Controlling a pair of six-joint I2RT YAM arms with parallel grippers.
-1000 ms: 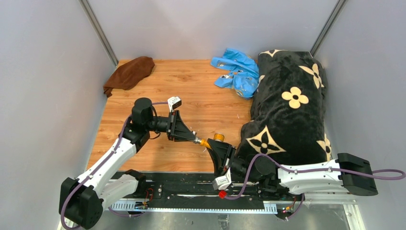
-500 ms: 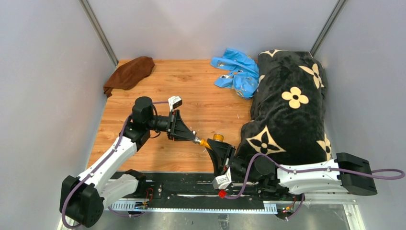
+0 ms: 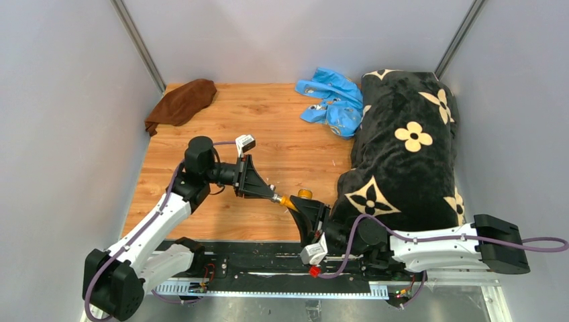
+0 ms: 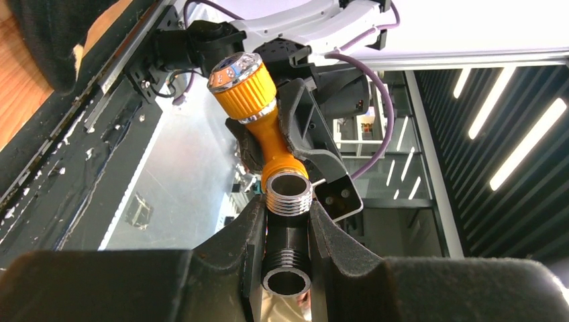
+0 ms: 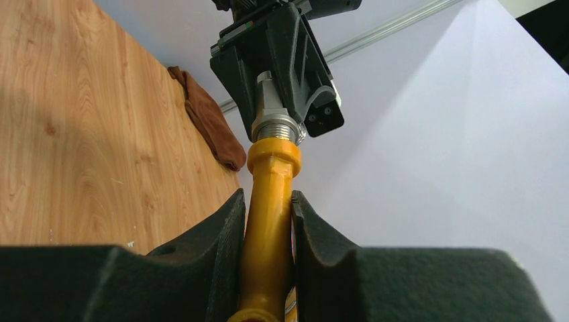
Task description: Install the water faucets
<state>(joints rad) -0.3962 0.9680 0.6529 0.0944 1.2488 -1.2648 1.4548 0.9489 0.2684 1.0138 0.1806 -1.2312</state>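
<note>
Slight movement only over the past second. Rolled the right gripper (image 5: 267,208) a touch, swinging its white wrist camera (image 3: 314,251) up and a shade nearer the flowered blanket (image 3: 402,154). Tipped the round cap (image 3: 305,194) of the orange tap spout (image 4: 268,134) marginally down and away from the blanket. Nudged the right arm's black rear housing (image 3: 500,243) in alongside the blanket half a second ago, then back out a hair beyond where it began. Shifted the left arm's elbow (image 3: 200,149) fractionally, too little to tell whether toward the blanket or away from it.
</note>
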